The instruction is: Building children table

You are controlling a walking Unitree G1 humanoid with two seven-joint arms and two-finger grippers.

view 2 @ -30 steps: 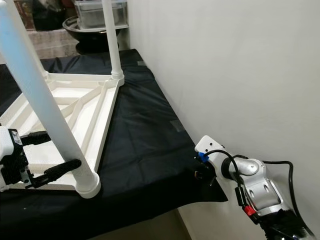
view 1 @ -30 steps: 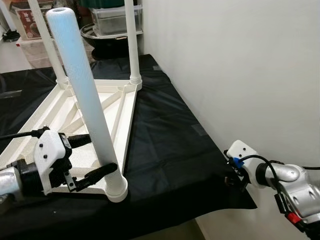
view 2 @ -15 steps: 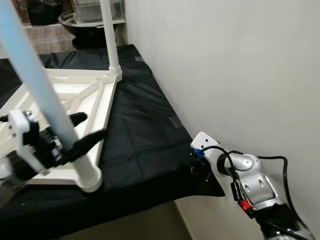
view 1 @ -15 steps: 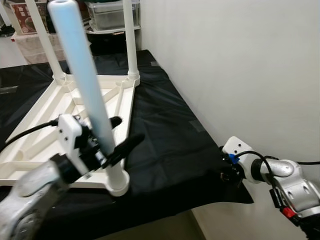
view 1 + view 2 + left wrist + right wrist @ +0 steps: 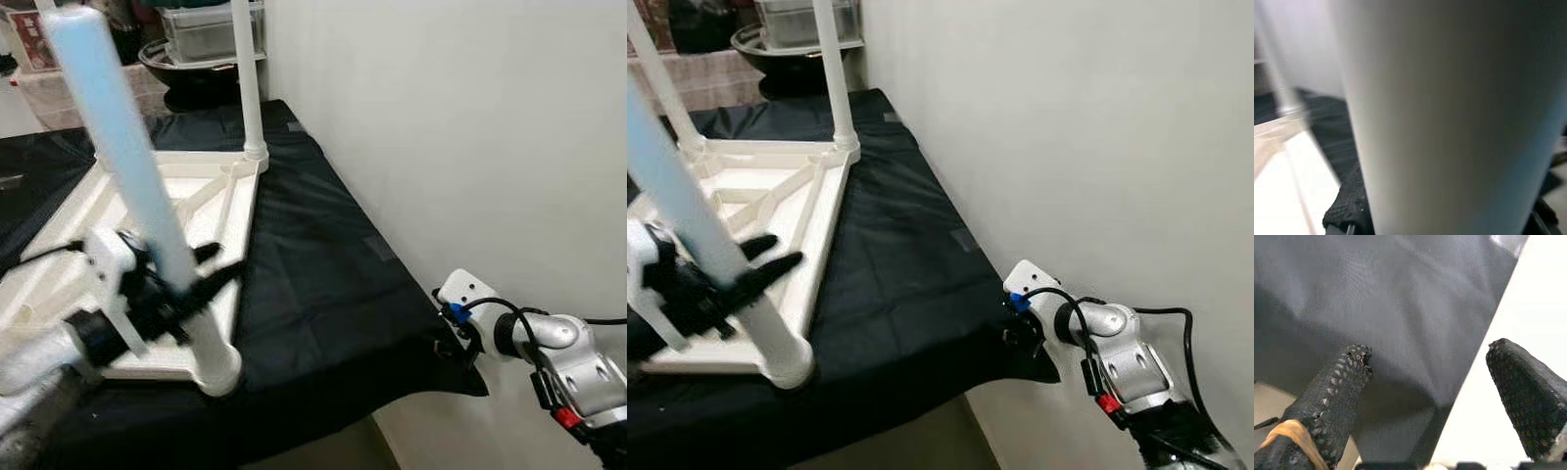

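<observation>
A white children's table top (image 5: 108, 211) lies upside down on a black cloth (image 5: 304, 264). Its legs stand upward. The nearest leg (image 5: 127, 176) rises from the front corner socket (image 5: 217, 367). My left gripper (image 5: 201, 269) is shut on this leg a little above the socket, one black finger (image 5: 223, 278) on each side. In the left wrist view the leg (image 5: 1449, 112) sits between the fingertips (image 5: 1344, 215). A far leg (image 5: 247, 78) stands at the back corner. My right gripper (image 5: 1430, 352) hangs open at the cloth's front right corner (image 5: 460, 377), with nothing between its fingers.
A white wall (image 5: 451, 137) runs close along the right side of the table. Behind the table stand a grey plastic box (image 5: 211, 29) and a dark basin (image 5: 186, 73) on a shelf. The cloth's front edge (image 5: 323, 431) hangs short of the floor.
My left gripper has shifted a little and turned at the near leg, and its fingers have drawn in onto it. The view has shifted. The right arm is nearly unchanged.
</observation>
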